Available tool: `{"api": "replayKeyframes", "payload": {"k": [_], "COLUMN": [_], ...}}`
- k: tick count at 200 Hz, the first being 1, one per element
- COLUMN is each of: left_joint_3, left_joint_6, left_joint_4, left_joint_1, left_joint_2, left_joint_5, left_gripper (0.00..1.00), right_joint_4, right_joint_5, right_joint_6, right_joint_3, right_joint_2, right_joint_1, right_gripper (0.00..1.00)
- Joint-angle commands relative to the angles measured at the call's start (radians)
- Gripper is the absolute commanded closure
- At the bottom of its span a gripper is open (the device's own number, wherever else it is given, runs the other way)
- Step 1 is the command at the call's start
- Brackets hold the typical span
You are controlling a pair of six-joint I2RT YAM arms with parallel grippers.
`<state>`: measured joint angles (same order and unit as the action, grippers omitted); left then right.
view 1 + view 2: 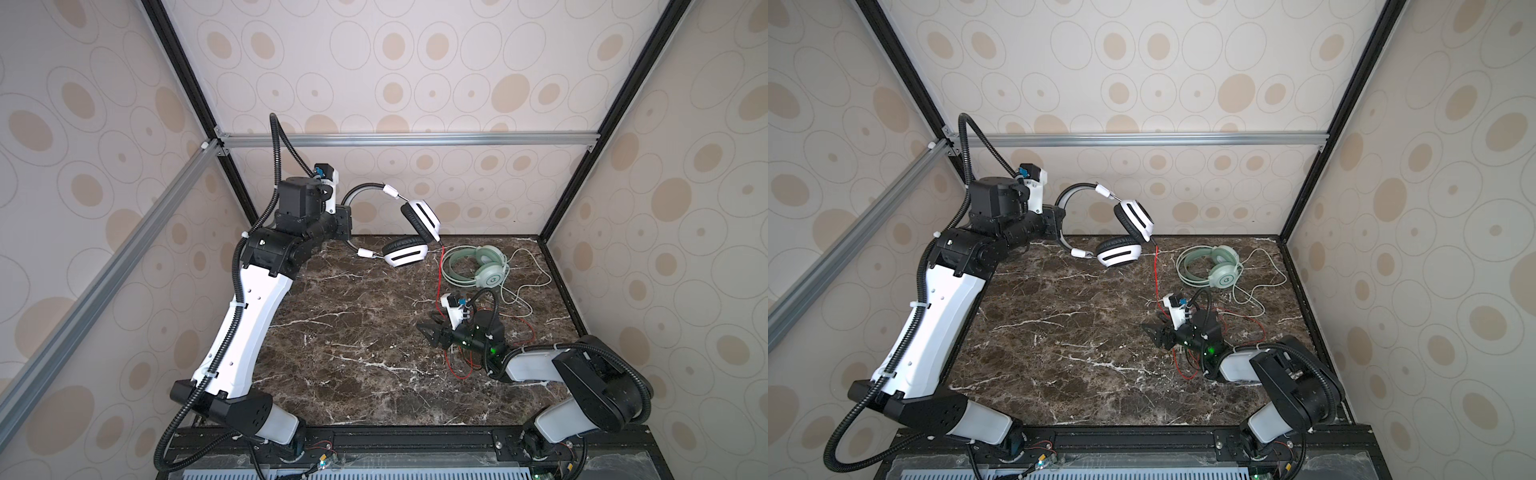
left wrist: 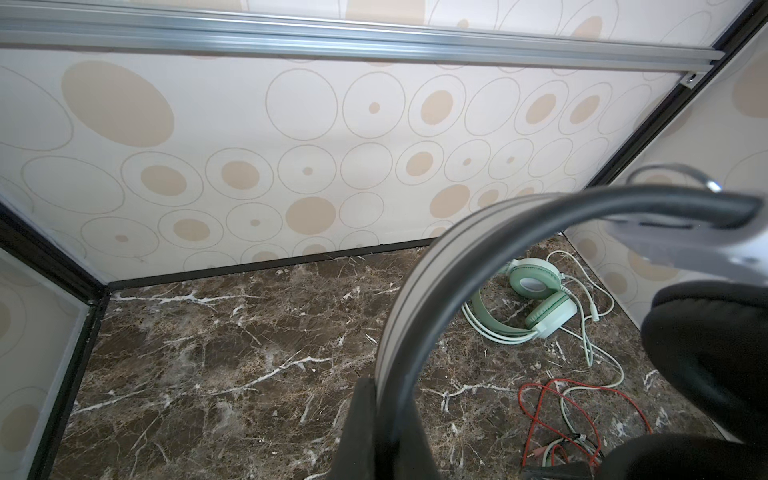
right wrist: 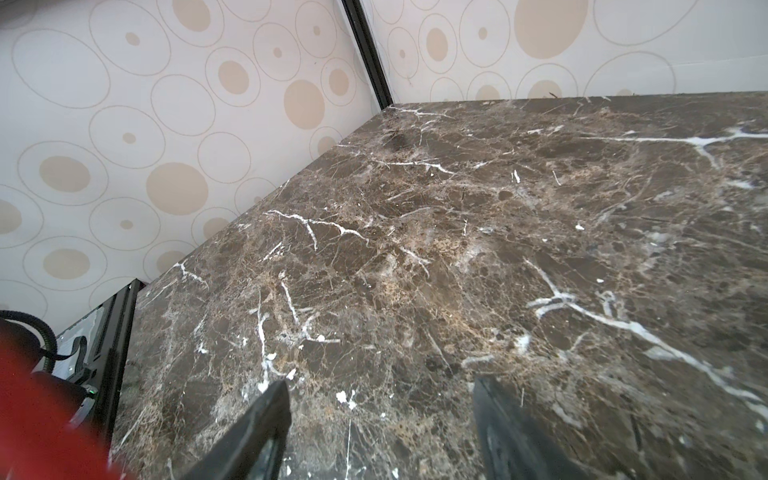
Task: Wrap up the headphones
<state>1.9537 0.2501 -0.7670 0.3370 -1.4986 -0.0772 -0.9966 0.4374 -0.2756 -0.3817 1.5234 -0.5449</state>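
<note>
The white headphones (image 1: pixel 405 254) (image 1: pixel 1119 254) hang in the air over the back left of the table. My left gripper (image 1: pixel 345 212) (image 2: pixel 376 384) is shut on their headband (image 2: pixel 457 249). Their thin red cord (image 1: pixel 441 270) (image 1: pixel 1156 270) drops from the upper ear cup to the table and lies in loose loops (image 2: pixel 582 395) around my right arm. The mint-green headphones (image 1: pixel 478 266) (image 1: pixel 1214 266) (image 2: pixel 540 299) lie flat at the back right, their pale cord (image 1: pixel 528 282) spread beside them. My right gripper (image 1: pixel 428 328) (image 3: pixel 380 386) is low over the marble, open, with nothing between its fingers.
The dark marble table (image 1: pixel 353 353) is closed in by patterned walls on three sides, with a black frame post (image 1: pixel 582 166) at the back right corner. An aluminium bar (image 1: pixel 407 139) crosses the back wall above the lifted headset. A red blur (image 3: pixel 41 415) sits close to the right wrist camera.
</note>
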Motion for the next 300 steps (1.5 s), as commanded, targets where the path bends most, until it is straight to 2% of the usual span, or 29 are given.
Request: {"api": "replayKeyframes", "payload": {"k": [1,60,106,136,166,185,221,263,300], "left_joint_3": [0.092,0.119,0.054,0.02,-0.009,-0.041,-0.117,-0.218,-0.387], "left_joint_6": [0.052,0.085,0.112,0.134,0.147,0.16,0.182,0.132,0.088], "left_joint_4": [0.044,0.052,0.103,0.135,0.159,0.173,0.22,0.27,0.357], "left_joint_1": [-0.017,-0.067,-0.109,-0.132,-0.153,-0.168,-0.175,-0.176,-0.174], "left_joint_2": [-0.008,-0.022,0.0,0.008,0.016,0.026,0.052,0.078,0.133], "left_joint_5": [-0.039,-0.061,-0.078,-0.108,-0.107,-0.092,-0.06,0.006,0.036], "left_gripper": [1.0,1.0,1.0,1.0,1.0,1.0,1.0,1.0,1.0], "right_joint_4": [-0.055,-0.087,-0.049,-0.033,0.012,0.156,0.51,0.958,1.221], "right_joint_5": [0.006,-0.008,-0.025,-0.028,-0.06,-0.12,-0.328,-0.643,-0.815], "right_joint_6": [-0.002,-0.013,0.001,0.007,0.02,0.048,0.148,0.287,0.348], "right_joint_3": [0.021,0.051,0.071,0.078,0.084,0.068,0.046,-0.085,-0.267], "right_joint_2": [0.031,0.024,-0.015,-0.031,-0.061,-0.113,-0.3,-0.463,-0.489], "right_joint_1": [-0.004,-0.006,-0.005,-0.006,-0.005,-0.012,-0.097,-0.327,-0.517], "right_gripper": [0.32,0.51,0.75,0.83,0.99,1.0,1.0,1.0,1.0]}}
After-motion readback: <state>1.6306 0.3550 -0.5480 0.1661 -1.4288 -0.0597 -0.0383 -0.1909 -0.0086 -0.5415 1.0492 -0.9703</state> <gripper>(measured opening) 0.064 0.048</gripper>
